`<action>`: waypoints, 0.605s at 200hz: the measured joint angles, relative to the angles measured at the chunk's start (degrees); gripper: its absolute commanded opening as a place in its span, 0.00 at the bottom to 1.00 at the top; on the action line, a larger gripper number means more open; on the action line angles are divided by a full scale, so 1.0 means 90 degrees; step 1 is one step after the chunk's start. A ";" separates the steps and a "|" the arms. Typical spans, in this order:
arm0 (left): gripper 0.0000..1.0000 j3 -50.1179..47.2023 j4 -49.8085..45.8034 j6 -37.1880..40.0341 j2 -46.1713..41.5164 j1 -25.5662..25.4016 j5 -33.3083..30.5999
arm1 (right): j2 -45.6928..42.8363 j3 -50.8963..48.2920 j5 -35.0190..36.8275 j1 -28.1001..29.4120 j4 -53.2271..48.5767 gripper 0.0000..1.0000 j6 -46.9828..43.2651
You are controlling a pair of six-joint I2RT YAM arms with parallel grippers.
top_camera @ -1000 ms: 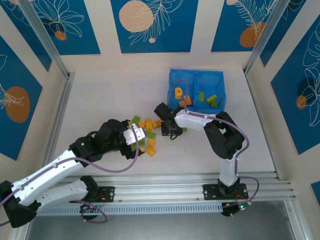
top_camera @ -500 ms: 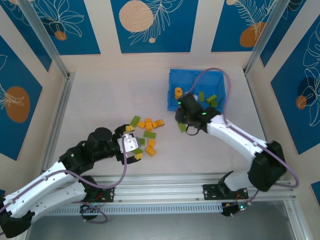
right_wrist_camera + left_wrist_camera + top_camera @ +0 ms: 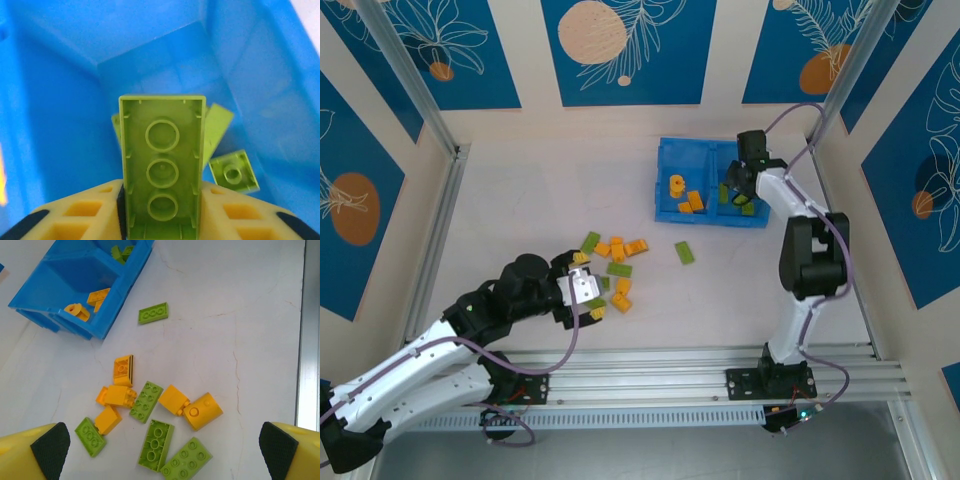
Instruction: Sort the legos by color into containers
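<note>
The right arm has swung from the desk beside the loose pile, where it was a second ago, out to the blue bin point(image 3: 666, 150) at 1 o'clock on the desk. The right pincer point(image 3: 739, 188) now hangs over the bin's right-hand compartment. Its wrist view shows it clamped on a lime green brick point(image 3: 162, 167), hollow underside toward the lens, with other green pieces point(image 3: 233, 172) lying on the blue floor point(image 3: 60, 100) below. That compartment already holds green, so letting go here looks like the right call, and this brick is probably a moment from being sorted.

The left pincer point(image 3: 582, 295) has barely moved and hovers with its jaws spread wide, holding nothing, above the remaining legos point(image 3: 150, 430). Orange-yellow pieces point(image 3: 685, 196) sit in the left compartment. The pile of mixed orange and green bricks point(image 3: 612, 268) lies at about 8 o'clock from the bin, and one flat green plate point(image 3: 685, 252) rests alone between pile and bin. A good share of the sorting is left.
</note>
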 measured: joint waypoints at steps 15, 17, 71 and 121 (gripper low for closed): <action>1.00 0.0002 -0.0002 0.0000 0.0044 0.0000 0.0000 | 0.0425 0.0474 -0.0117 -0.0109 -0.0187 0.53 0.0044; 1.00 0.0002 -0.0010 0.0000 0.0058 0.0000 0.0000 | 0.0478 0.0544 -0.0136 -0.0117 -0.0219 0.53 0.0029; 1.00 0.0005 -0.0121 0.0002 0.0369 0.0000 -0.0078 | 0.0364 0.0886 -0.0469 -0.0097 -0.0612 0.54 0.0070; 1.00 0.0007 -0.0053 -0.0090 0.0716 0.0000 -0.0440 | -0.2543 -0.1554 -0.1280 0.0675 -0.0425 0.60 0.0141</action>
